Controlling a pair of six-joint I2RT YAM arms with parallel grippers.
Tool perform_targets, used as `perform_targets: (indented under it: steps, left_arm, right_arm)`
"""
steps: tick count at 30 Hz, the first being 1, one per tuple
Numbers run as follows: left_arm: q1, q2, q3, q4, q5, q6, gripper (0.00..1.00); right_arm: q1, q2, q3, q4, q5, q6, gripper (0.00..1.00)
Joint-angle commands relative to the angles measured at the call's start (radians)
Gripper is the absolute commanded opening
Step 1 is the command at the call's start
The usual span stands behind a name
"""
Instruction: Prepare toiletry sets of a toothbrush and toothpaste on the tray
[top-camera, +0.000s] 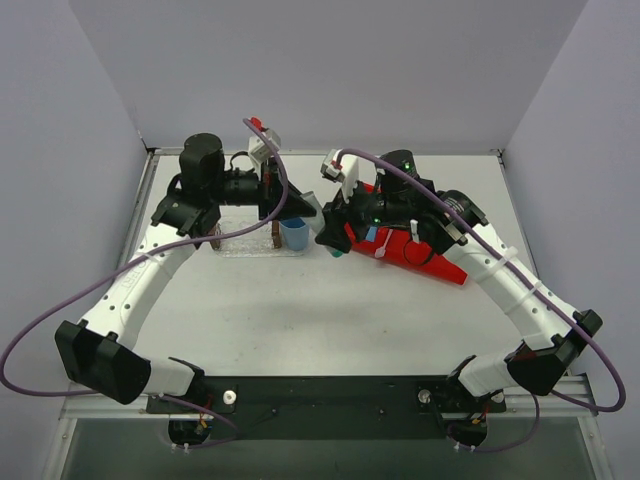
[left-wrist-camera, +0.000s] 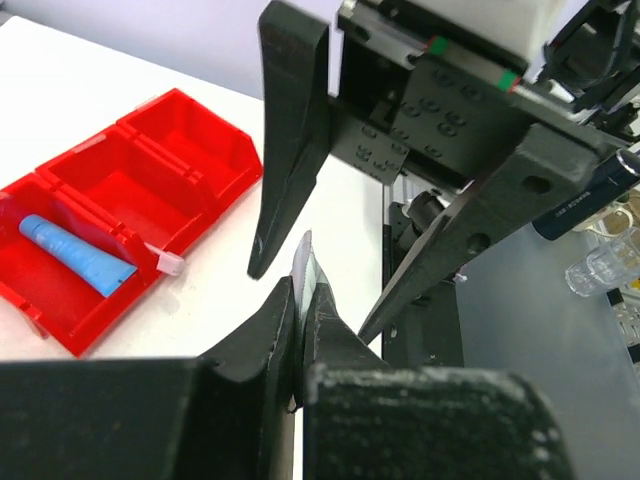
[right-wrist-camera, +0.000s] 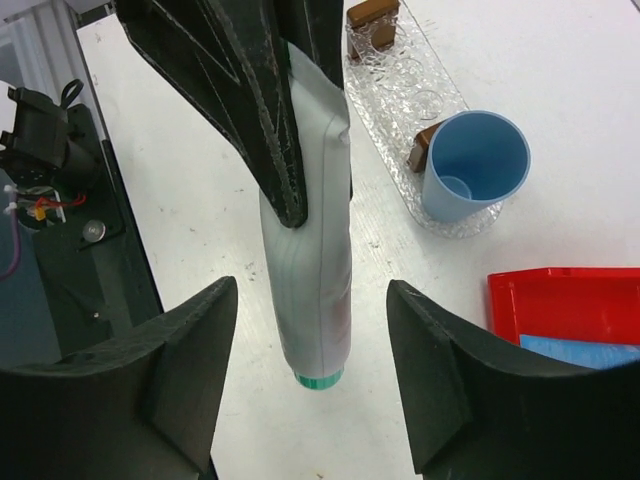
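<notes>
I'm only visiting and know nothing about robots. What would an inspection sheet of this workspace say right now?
Surface: white table, no spills seen.
Job's things: white toothpaste tube held in the air between the arms; blue toothpaste tube lying in the red bin; clear tray with brown blocks; toothbrush not clearly seen.
Clutter: blue cup at the tray's end.
Grippers: left gripper jaws shut on the white toothpaste tube; right gripper jaws open either side of it, not touching.
Cables: purple cables loop off both arms.
Surroundings: plain pale walls.
</notes>
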Motion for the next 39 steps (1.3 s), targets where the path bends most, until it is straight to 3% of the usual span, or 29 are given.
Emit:
perform_targets:
  steps: [1,8,12,15,23,39]
  left_arm:
    - [0.032,-0.028,0.052,-0.129,-0.036,0.123,0.00]
    - [0.153,-0.063,0.094,-0.338,-0.196,0.368,0.00]
    - [0.197,-0.092,0.073,-0.411,-0.384,0.482,0.00]
    - [0.213,-0.135,0.008,-0.386,-0.521,0.525,0.00]
    - [0.292,-0.166,-0.110,-0.274,-0.655,0.523,0.00]
    - [0.435,-0.154,-0.354,0.057,-0.658,0.420,0.00]
  right_arm:
    - [0.005,-0.040,-0.004,0.043,0.053,-0.016,0.58]
    - [-0.023,-0.083,-0.034,0.038,0.134,-0.048,0.61]
    - [-0.076,-0.112,-0.081,0.037,0.169,-0.062,0.61]
    - [-0.124,-0.146,-0.127,0.031,0.168,-0.056,0.61]
    - [-0.251,-0.287,-0.291,0.031,0.179,-0.087,0.60]
    - [-0.399,-0.385,-0.504,0.130,0.090,-0.081,0.58]
